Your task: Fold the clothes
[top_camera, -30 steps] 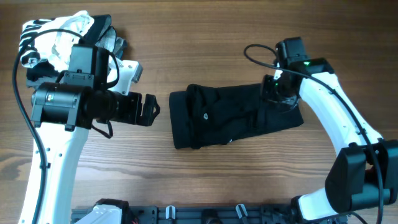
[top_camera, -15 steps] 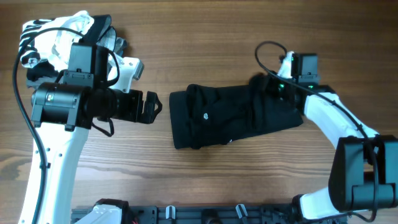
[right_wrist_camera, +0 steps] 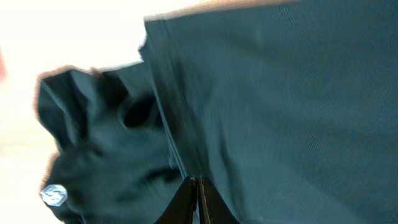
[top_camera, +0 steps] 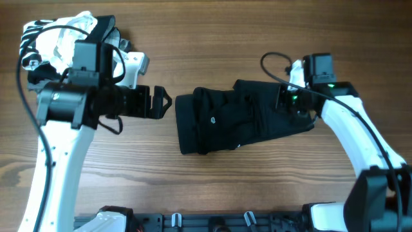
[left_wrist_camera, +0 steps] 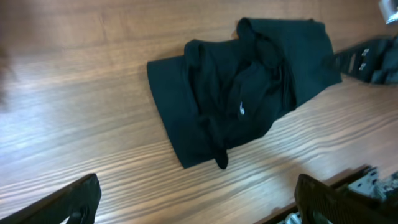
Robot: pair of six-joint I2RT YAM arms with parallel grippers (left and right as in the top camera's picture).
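The black garment (top_camera: 225, 122) lies crumpled in the middle of the wooden table, with a tiny white logo (top_camera: 213, 118). My right gripper (top_camera: 287, 100) is at its right part, and a raised fold of cloth stands just left of it. In the right wrist view the fingers (right_wrist_camera: 193, 182) are pressed together on a fold edge of the black fabric (right_wrist_camera: 280, 112); a small white button (right_wrist_camera: 54, 195) shows at lower left. My left gripper (top_camera: 159, 103) is open and empty, just left of the garment. The left wrist view shows the garment (left_wrist_camera: 242, 106) ahead of the open fingers (left_wrist_camera: 199, 205).
A pile of white-striped, grey and dark garments (top_camera: 58, 38) lies at the table's far left corner, behind my left arm. A black rail (top_camera: 212, 222) runs along the front edge.
The right gripper has closed at the garment's right part and the cloth there has bunched up into a raised fold. The left gripper has moved slightly right, toward the garment.
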